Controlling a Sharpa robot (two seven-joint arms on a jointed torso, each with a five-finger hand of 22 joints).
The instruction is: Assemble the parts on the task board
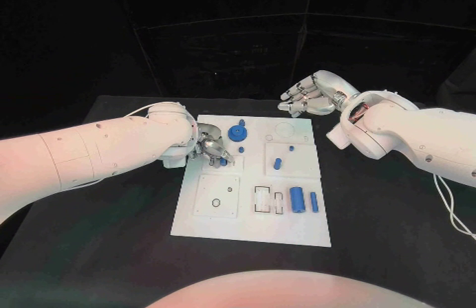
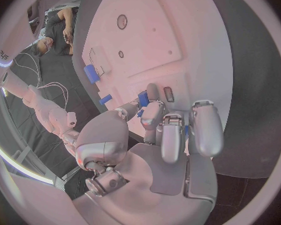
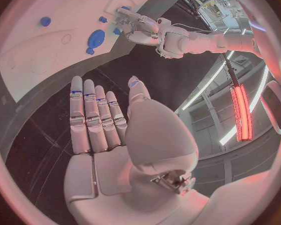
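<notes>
The white task board (image 1: 253,215) lies mid-table. My left hand (image 1: 213,148) hovers low over its left edge with fingers curled, and a small blue part (image 1: 224,161) (image 2: 142,99) sits pinched at its thumb tip. A round blue gear-like part (image 1: 238,132) (image 3: 95,37) stands just beyond that hand. A short blue part (image 1: 278,162) lies mid-board, and two blue cylinders (image 1: 296,201) (image 1: 314,201) lie near the right edge. My right hand (image 1: 312,93) (image 3: 97,120) floats past the board's far right corner, fingers straight, holding nothing.
Empty recesses (image 1: 263,199) and a square plate with holes (image 1: 218,196) mark the board's near half. A round recess (image 1: 285,129) sits at the far right. Black table (image 1: 119,253) surrounds the board.
</notes>
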